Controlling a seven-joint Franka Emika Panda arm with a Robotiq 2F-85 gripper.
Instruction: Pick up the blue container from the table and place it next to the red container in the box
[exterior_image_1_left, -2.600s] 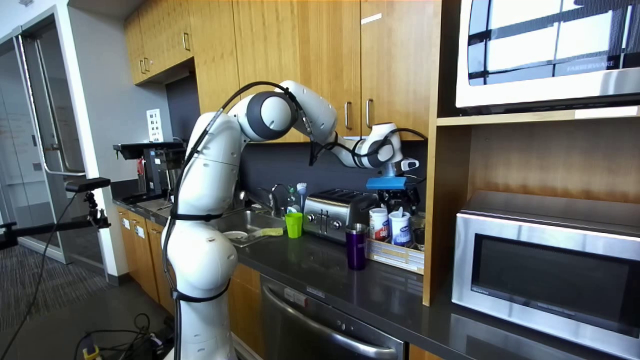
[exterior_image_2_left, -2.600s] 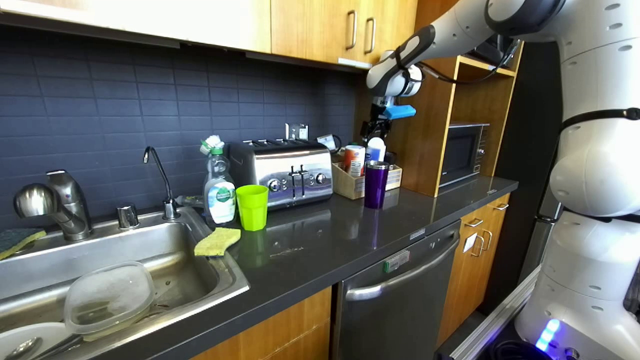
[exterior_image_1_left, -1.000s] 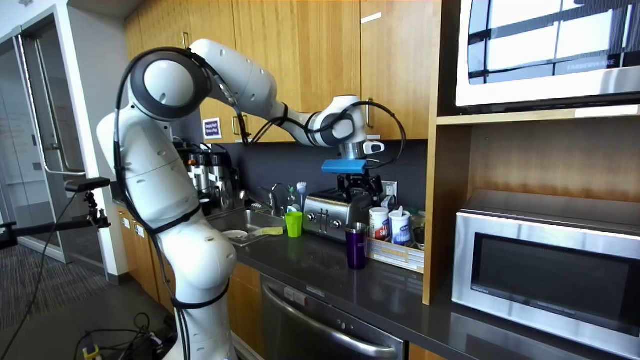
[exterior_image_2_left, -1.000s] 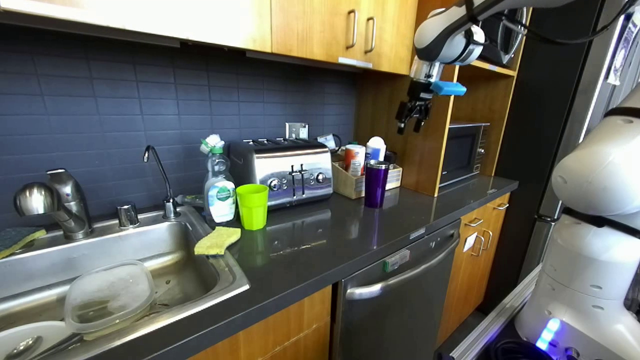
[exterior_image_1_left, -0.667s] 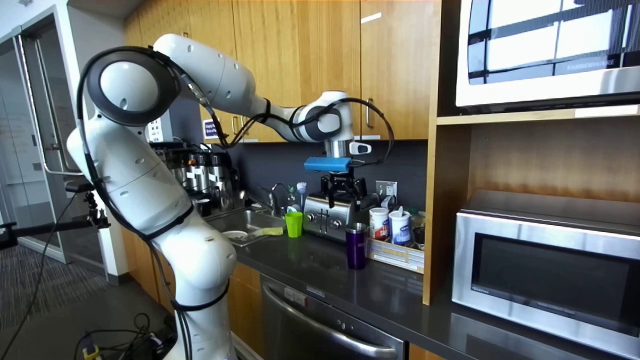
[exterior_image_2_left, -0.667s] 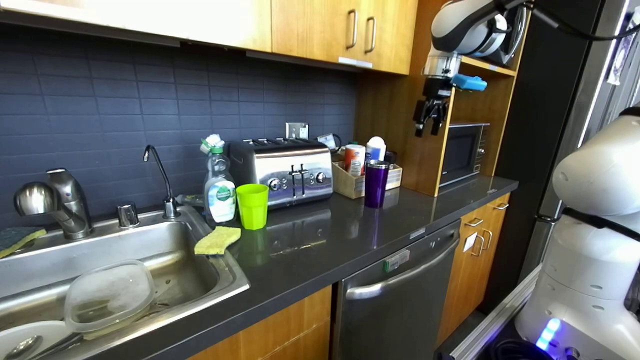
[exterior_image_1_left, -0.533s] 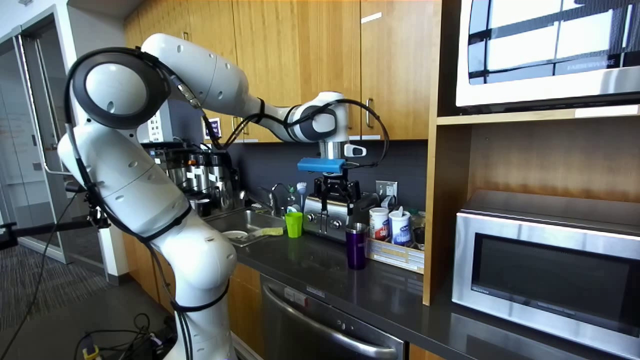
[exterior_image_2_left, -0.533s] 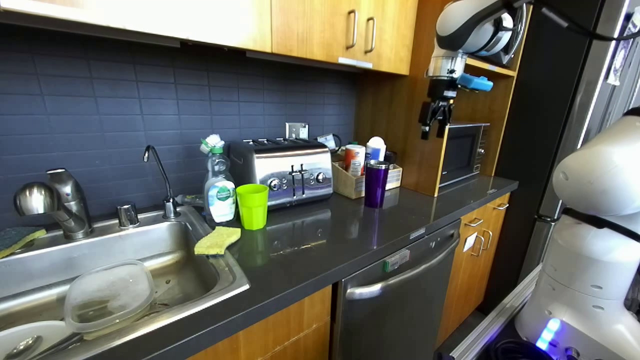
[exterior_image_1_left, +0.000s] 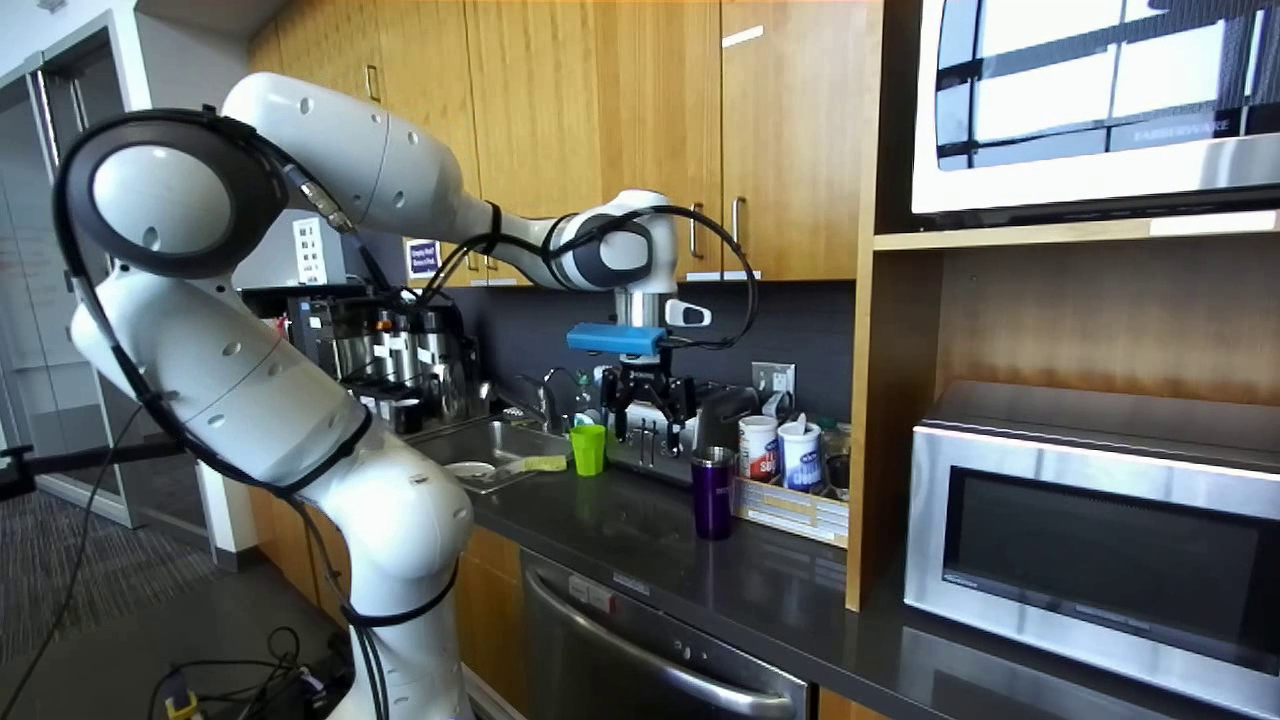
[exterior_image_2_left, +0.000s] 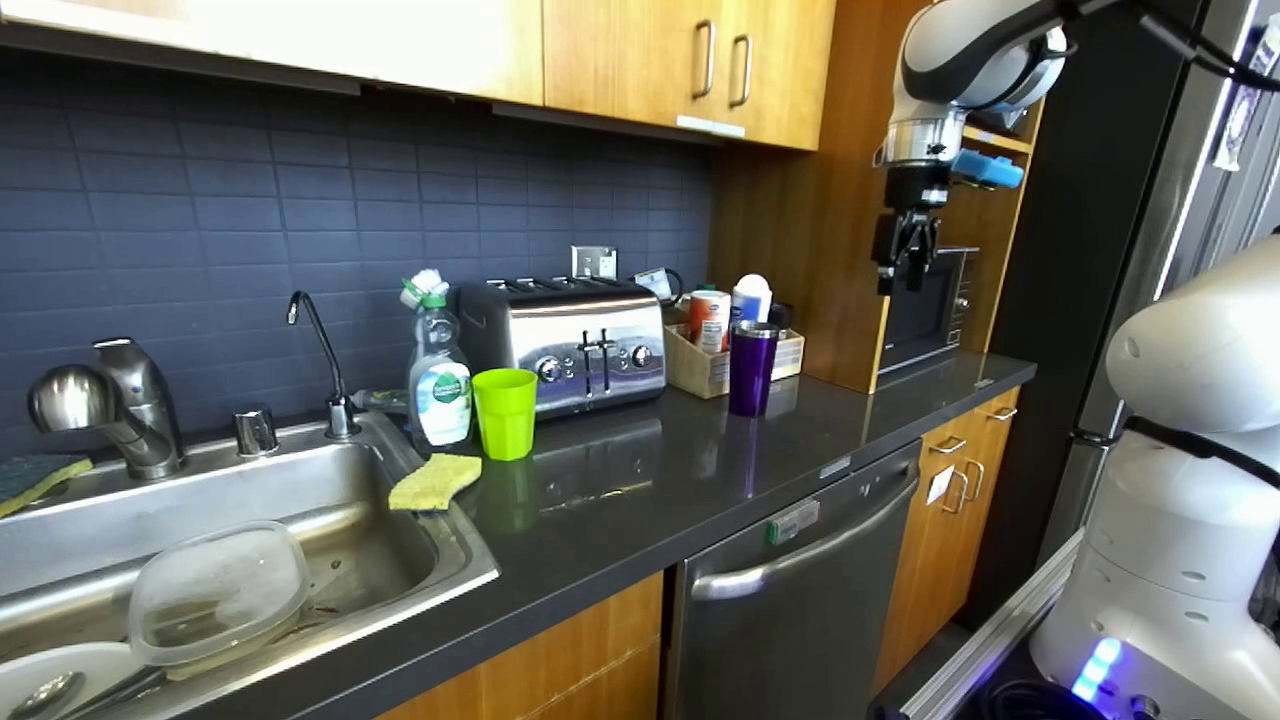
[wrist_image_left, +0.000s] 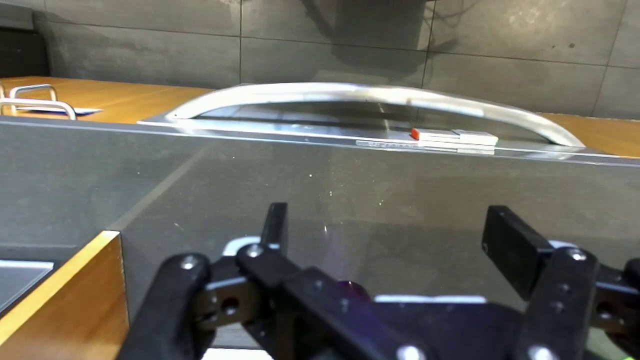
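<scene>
Two in box (exterior_image_1_left: 790, 512), likely for support: in an exterior view blue container (exterior_image_1_left: 801, 460) at three o'clock of red container (exterior_image_1_left: 757, 448); gripper (exterior_image_1_left: 647, 440) at nine, fingers (wrist_image_left: 274, 225) wide, empty

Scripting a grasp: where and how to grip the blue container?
I'd probably grip the blue container by its white upper part, from above: it stands upright in the box, top above the rim, the red container close beside it.
</scene>
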